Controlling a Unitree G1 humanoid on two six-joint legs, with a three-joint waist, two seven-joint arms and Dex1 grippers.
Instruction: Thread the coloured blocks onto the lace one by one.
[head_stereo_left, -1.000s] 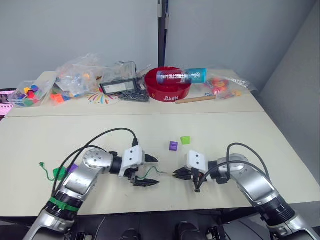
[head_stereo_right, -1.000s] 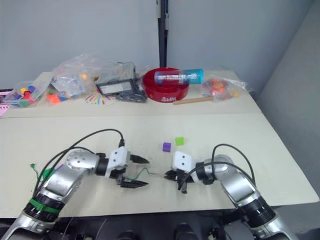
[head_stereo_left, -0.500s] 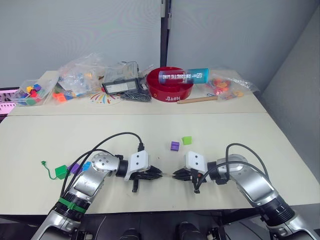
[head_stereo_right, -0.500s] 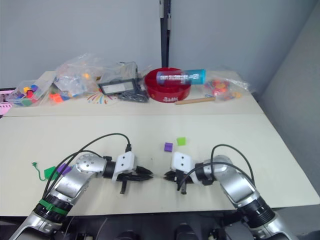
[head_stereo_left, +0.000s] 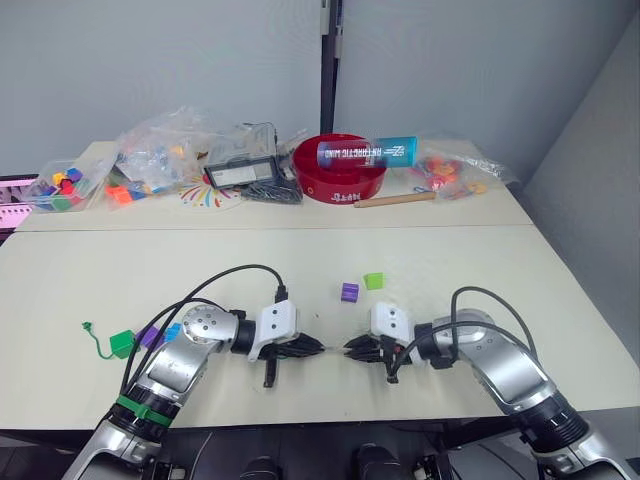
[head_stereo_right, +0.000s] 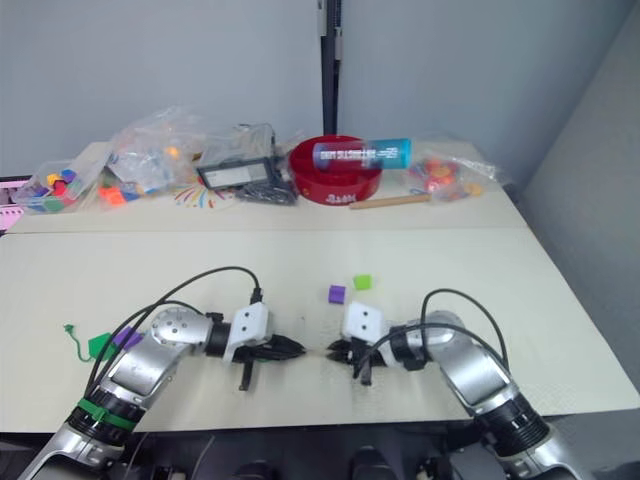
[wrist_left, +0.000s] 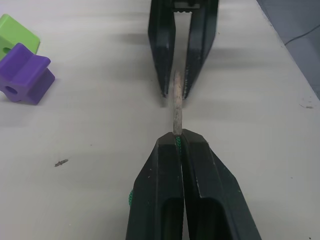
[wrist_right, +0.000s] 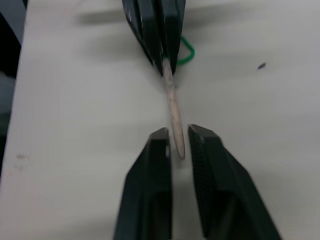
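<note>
Left gripper is clenched on the lace right where the green cord meets the pale stiff tip; the tip sticks out straight ahead of its fingers, low over the table. Right gripper faces it nose to nose, jaws parted, with the end of the tip sitting in the gap between the two fingers; can't tell if either pad touches it, and nothing is clamped on that side. In the left eye view the two grippers meet near the front edge of the table, about mid-width. The rest of the lace trails back under the left arm to the robot's left, ending in a small knot near the table's left side. Three blocks sit on the cord there: dark green cube, then purple cube, then light blue cube, packed close together beside the left forearm. Two blocks lie loose on the table just behind the grippers: a purple block and a lime green block, near each other but apart. Back of the table: red bowl with a blue tube across its rim, plus bags of toy pieces.
</note>
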